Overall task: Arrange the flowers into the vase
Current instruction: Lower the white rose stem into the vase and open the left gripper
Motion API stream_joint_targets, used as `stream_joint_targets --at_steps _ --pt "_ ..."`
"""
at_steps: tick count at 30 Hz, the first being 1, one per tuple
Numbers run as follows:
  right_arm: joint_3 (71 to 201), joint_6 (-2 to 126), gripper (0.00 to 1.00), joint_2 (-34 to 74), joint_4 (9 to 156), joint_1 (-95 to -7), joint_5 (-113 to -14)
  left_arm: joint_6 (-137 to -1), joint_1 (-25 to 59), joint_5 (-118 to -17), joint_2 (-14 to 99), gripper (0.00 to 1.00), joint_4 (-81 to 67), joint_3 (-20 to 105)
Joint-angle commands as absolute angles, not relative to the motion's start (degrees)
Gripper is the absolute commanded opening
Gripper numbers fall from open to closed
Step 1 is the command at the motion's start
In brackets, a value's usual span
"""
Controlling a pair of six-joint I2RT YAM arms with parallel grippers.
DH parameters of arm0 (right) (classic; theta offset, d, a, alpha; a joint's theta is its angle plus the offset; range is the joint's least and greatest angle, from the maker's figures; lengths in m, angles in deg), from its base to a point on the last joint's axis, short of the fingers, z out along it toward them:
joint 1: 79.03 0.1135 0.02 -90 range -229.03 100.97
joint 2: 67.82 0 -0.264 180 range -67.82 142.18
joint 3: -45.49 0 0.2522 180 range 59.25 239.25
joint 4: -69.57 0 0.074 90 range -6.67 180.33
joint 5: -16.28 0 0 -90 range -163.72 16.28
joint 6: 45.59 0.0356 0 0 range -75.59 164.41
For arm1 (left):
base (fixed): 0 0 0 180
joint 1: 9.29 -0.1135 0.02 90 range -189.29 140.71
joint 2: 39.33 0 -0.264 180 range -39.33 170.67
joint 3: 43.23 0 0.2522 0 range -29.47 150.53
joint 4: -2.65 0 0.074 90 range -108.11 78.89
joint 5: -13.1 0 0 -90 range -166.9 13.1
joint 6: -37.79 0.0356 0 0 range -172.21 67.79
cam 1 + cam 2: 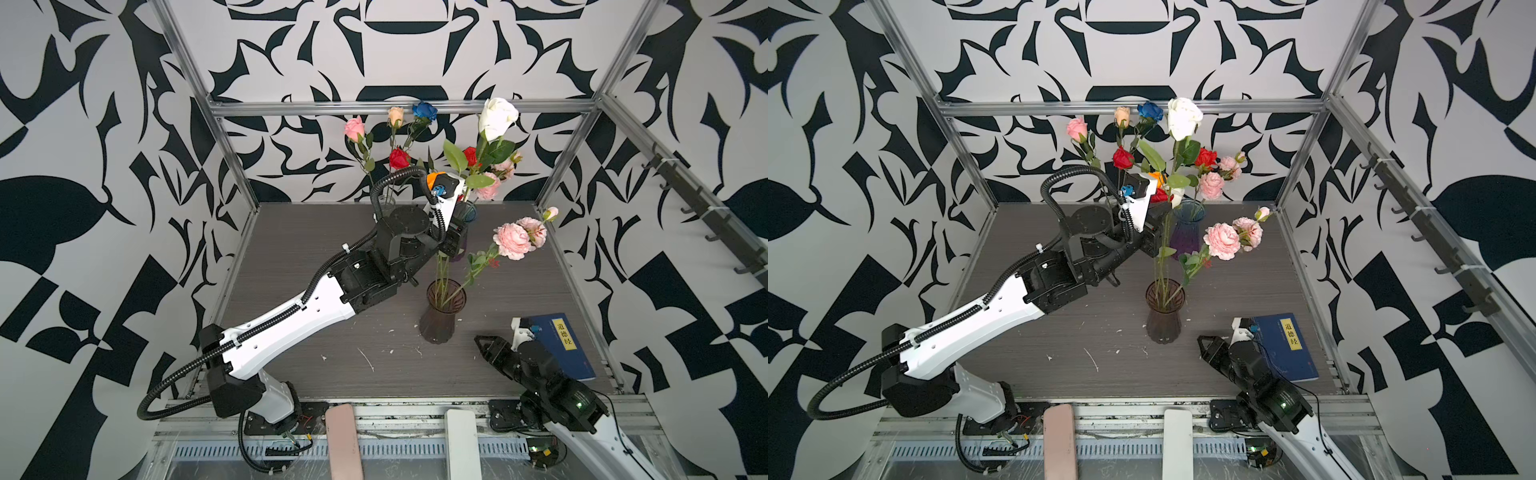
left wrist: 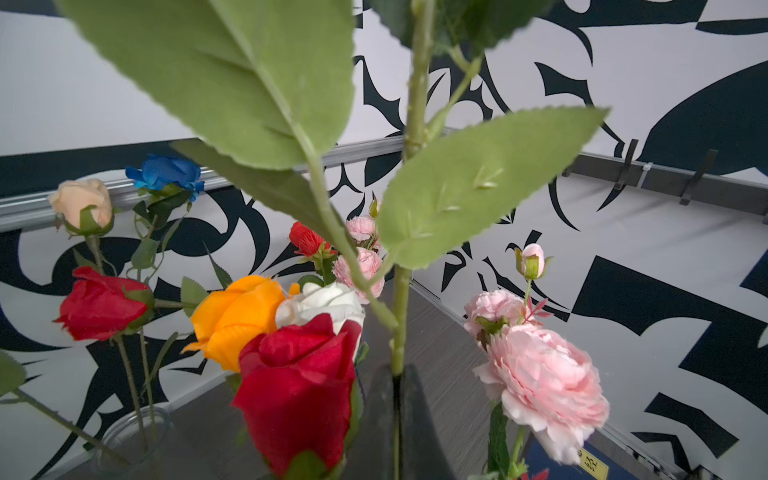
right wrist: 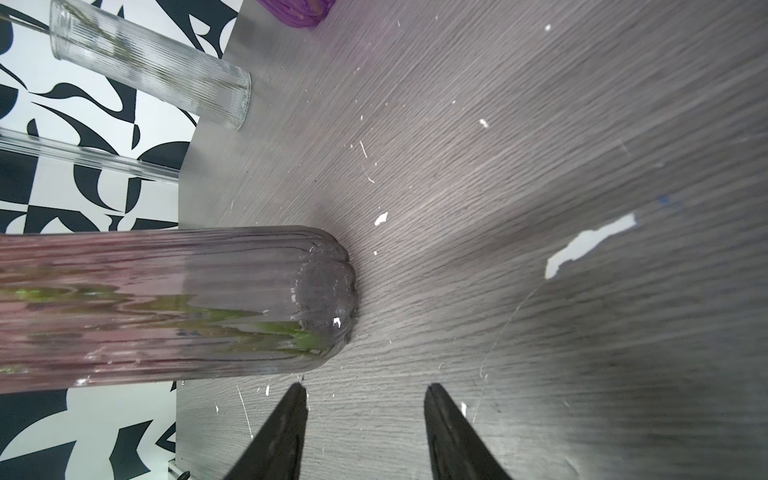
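Gripping white rose (image 1: pixel 497 118) in left claw (image 2: pixel 397 376), with right claw (image 3: pixel 365 388) open at four o'clock from vase (image 1: pixel 436 328). Might topple it if tugged sideways.

The left arm (image 1: pixel 286 332) has smooth white shells between blocky black joints. A black ribbed conduit (image 1: pixel 166 388) runs from its base along the shells, held by white ties (image 1: pixel 345 248). Small dark holes dot the long white shell. A round black flange (image 1: pixel 405 222) with a ring of screw holes caps one joint, near an orange rose (image 1: pixel 434 179) and a blue plug (image 1: pixel 436 191). The right arm (image 1: pixel 552 386) is mostly black, with one white shell, a white bracket (image 1: pixel 519 332) and a green light (image 1: pixel 579 402). The right gripper (image 3: pixel 365 388) has two flat black fingers (image 3: pixel 276 436) tapering to points.
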State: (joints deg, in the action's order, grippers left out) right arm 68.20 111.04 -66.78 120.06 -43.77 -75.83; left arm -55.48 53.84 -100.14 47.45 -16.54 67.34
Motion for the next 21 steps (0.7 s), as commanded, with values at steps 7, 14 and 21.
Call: stream_joint_targets --at_steps 7,14,21 --pt "68.3 110.3 0.5 -67.2 120.5 -44.0 -76.8 -64.1 54.9 -96.0 48.3 0.0 -21.6 64.4" --pt "68.3 110.4 0.5 -67.2 120.8 -44.0 -76.8 -64.1 55.5 -95.6 49.3 0.53 -26.1 63.8" --pt "68.4 110.6 0.5 -67.1 120.9 -44.0 -77.0 -63.5 55.5 -97.3 43.6 0.84 -24.6 60.6"
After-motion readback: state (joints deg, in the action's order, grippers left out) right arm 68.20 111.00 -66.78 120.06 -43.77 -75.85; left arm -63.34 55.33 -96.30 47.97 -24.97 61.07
